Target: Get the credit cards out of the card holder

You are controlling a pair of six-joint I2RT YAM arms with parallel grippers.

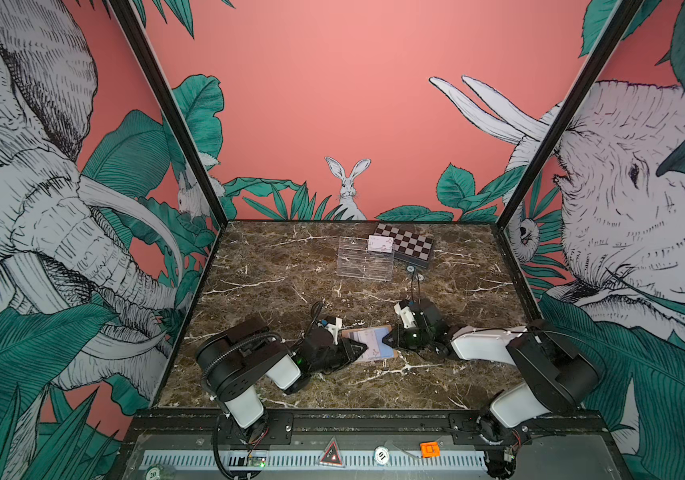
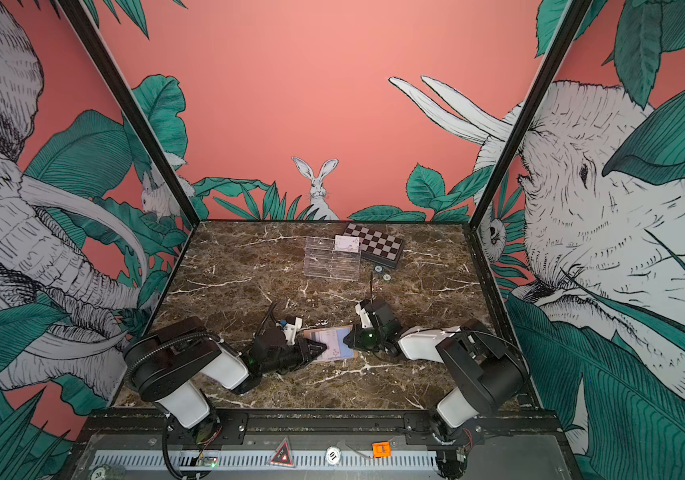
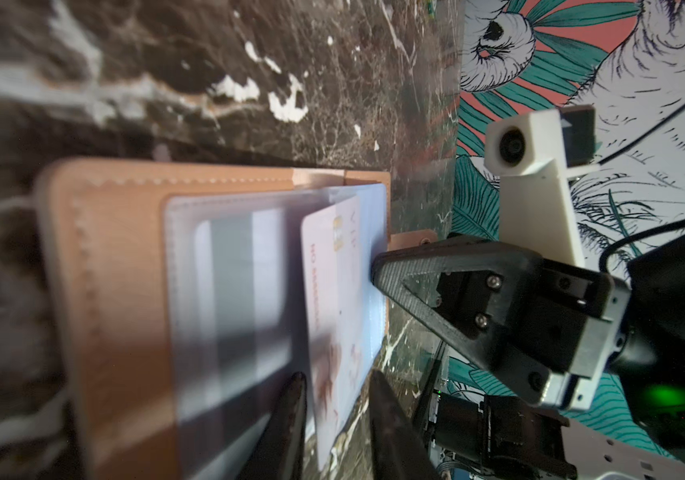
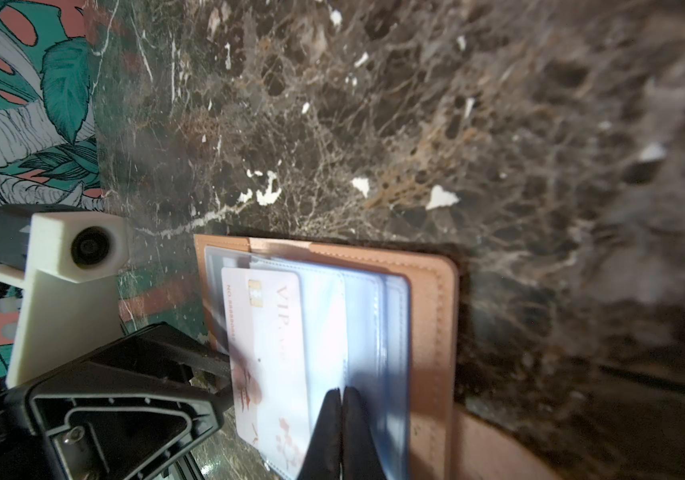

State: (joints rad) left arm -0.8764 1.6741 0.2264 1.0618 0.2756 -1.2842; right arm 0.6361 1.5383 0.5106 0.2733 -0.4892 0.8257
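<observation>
Fingers of the left gripper, slightly parted, straddle a thin white pink-marked credit card; right gripper, closed, pins the open tan leather card holder.

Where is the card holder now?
In both top views, the card holder lies open on the table, front centre, between the left gripper and the right gripper.

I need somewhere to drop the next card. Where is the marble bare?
Bare: table between the acrylic tray and the card holder, and left of the tray. Crowded: at the holder, where left gripper and right gripper meet.
</observation>
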